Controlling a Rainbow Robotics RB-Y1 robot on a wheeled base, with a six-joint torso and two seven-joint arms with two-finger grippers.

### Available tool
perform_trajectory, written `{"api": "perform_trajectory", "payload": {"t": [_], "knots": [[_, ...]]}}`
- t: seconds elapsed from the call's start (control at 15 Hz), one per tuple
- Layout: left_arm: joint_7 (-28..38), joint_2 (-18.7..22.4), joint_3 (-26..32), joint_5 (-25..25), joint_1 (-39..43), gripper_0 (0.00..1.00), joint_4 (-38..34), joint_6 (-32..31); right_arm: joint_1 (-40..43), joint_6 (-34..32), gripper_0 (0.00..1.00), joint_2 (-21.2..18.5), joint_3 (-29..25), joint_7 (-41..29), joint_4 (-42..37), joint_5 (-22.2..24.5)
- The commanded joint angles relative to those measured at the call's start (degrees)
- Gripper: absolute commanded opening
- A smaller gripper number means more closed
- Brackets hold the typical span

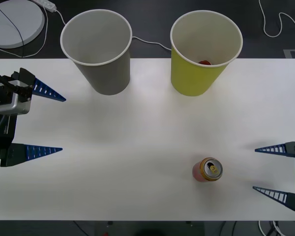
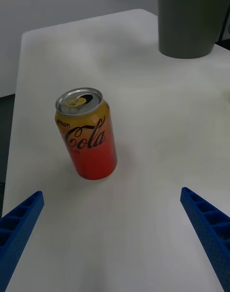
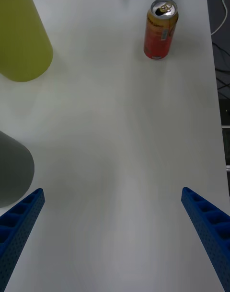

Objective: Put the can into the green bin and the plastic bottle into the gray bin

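Right pincer [image 1: 270, 171] wide open, empty, near upright can [image 1: 207, 169] on tabletop [image 1: 137, 147]. Left pincer [image 1: 56, 123] wide open, empty. Green bin [image 1: 199, 73] beside gray bin [image 1: 105, 69].

Can [image 2: 87, 134], upright on desk [image 2: 143, 81]: black script "Cola" across orange body; small "lemon" partly legible above it; nothing else readable.

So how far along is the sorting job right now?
Well along: only the can is left on the table. The can stands upright on the table, not yet in the green bin, where something red already lies. The right gripper is open beside the can; the left gripper is open too. The gray bin looks empty.
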Motion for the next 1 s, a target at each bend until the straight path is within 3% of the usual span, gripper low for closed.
{"api": "perform_trajectory", "payload": {"t": [0.07,0.33,1.0], "knots": [[0.0,0.0,0.0,0.0,0.0,1.00,0.0,0.0,-0.6,-0.1,1.00,4.0,0.0,1.2,3.5,0.4],[0.0,0.0,0.0,0.0,0.0,1.00,0.0,0.0,-3.0,-1.8,1.00,9.1,-0.1,3.3,9.8,1.5],[0.0,0.0,0.0,0.0,0.0,1.00,0.0,0.0,-5.0,-1.2,1.00,16.9,0.0,5.9,9.9,6.2]]}}
